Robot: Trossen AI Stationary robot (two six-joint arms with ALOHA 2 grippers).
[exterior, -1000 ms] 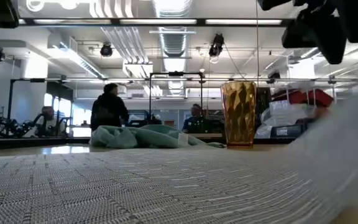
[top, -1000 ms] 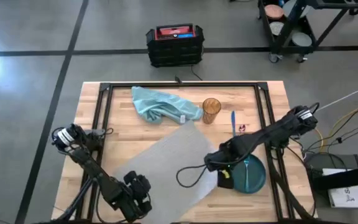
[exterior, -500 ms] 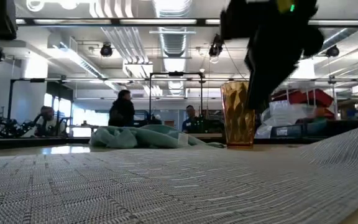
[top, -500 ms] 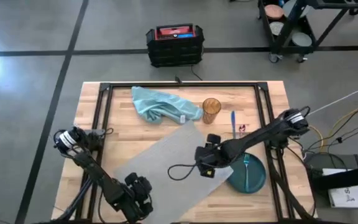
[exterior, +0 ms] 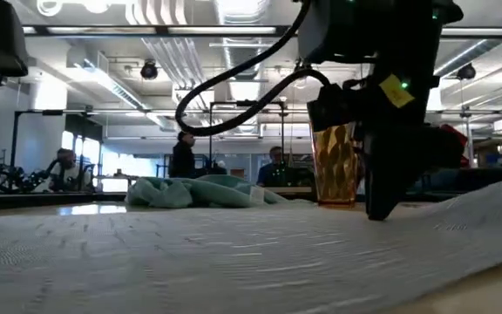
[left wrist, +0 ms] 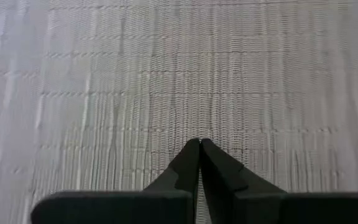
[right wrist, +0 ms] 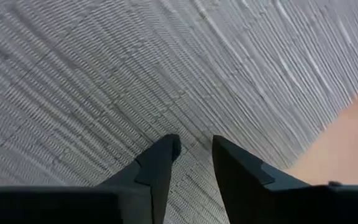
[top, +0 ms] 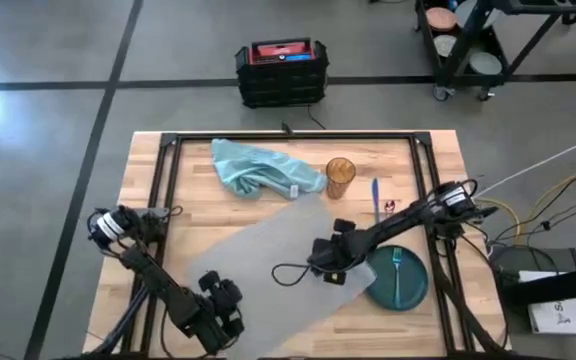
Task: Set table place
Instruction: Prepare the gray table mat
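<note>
Grey woven placemat (top: pixel 268 262) lies skewed across the wooden surface (top: pixel 193 215), under the left tool (left wrist: pixel 199 144), fingers together and empty, and the right tool (right wrist: pixel 194 149), narrowly parted. Around it the plate (top: pixel 400 277), cup (top: pixel 340 177) and teal napkin (top: pixel 258 168) sit unplaced, so most of the setting is probably left.

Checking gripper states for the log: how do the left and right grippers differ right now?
The left gripper is shut, fingertips touching; the right gripper is open a little. The left gripper sits at the grey placemat's near-left corner; the right gripper is over its right edge, beside the dark green plate. Both hang low over the placemat, holding nothing.
</note>
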